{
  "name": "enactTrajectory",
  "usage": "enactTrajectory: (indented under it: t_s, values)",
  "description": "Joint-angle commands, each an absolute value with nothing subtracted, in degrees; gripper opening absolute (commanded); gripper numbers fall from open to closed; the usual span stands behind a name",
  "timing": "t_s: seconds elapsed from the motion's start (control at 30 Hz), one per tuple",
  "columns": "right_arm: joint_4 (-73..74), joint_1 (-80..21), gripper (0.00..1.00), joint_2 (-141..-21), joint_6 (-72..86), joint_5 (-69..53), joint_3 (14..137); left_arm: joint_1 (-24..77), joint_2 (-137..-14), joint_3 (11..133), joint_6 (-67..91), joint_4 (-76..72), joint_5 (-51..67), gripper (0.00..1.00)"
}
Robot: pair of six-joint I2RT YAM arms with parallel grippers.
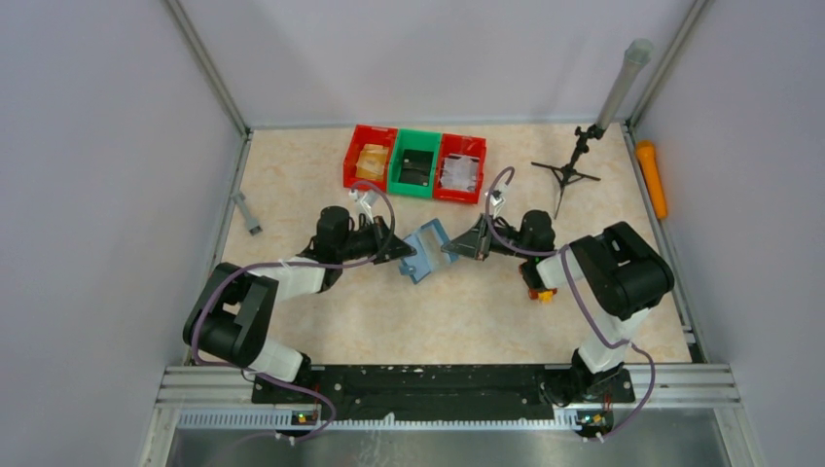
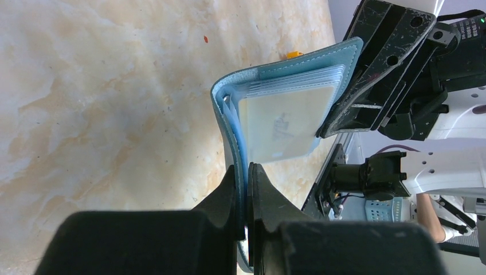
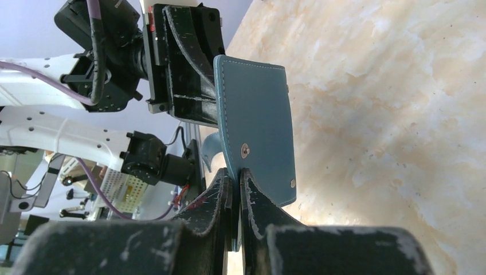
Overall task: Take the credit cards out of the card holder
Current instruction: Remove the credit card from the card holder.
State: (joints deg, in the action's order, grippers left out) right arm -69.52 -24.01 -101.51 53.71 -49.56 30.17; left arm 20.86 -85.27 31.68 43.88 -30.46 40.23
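The teal-blue card holder (image 1: 426, 250) hangs half open above the table between both arms. My left gripper (image 1: 404, 251) is shut on one flap, its jaws (image 2: 246, 175) pinching the flap's edge. My right gripper (image 1: 457, 247) is shut on the other flap (image 3: 258, 114), clamped near the snap stud (image 3: 238, 175). In the left wrist view the pale inside (image 2: 286, 112) shows clear sleeves; I make out no dark card in them. Dark flat rectangles, credit cards by their look, lie in the green bin (image 1: 416, 167).
Two red bins (image 1: 368, 158) (image 1: 461, 167) flank the green one at the back. A small tripod stand (image 1: 569, 175) and an orange cylinder (image 1: 652, 178) are at the back right. A yellow-orange block (image 1: 541, 293) sits by the right arm, a grey tool (image 1: 247, 213) far left.
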Motion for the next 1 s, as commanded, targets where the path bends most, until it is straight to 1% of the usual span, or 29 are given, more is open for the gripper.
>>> enactTrajectory:
  t_s: [0.0,0.53,0.67,0.77,0.87,0.97]
  values:
    - [-67.9,-26.0,0.0,-100.4,50.8,-51.1,32.3,21.0,-84.5,31.8,44.5,-35.6,41.7,0.0]
    - [-65.6,-28.1,0.0,-102.0,49.6,-52.7,34.5,21.0,-85.0,31.8,45.0,-36.3,42.4,0.0]
    - [-58.9,-28.0,0.0,-100.7,45.8,-49.9,35.0,21.0,-84.8,31.7,45.0,-36.4,42.4,0.0]
    - [-49.1,-28.0,0.1,-98.8,40.9,-45.5,35.8,21.0,-84.7,31.8,44.9,-36.0,42.2,0.0]
    - [-44.5,-27.9,0.12,-96.6,37.5,-41.8,35.7,21.0,-84.9,32.3,44.2,-34.3,41.6,0.0]
    - [-41.5,-27.8,0.31,-94.8,35.1,-39.1,35.5,20.9,-85.7,32.8,44.0,-33.4,41.8,0.0]
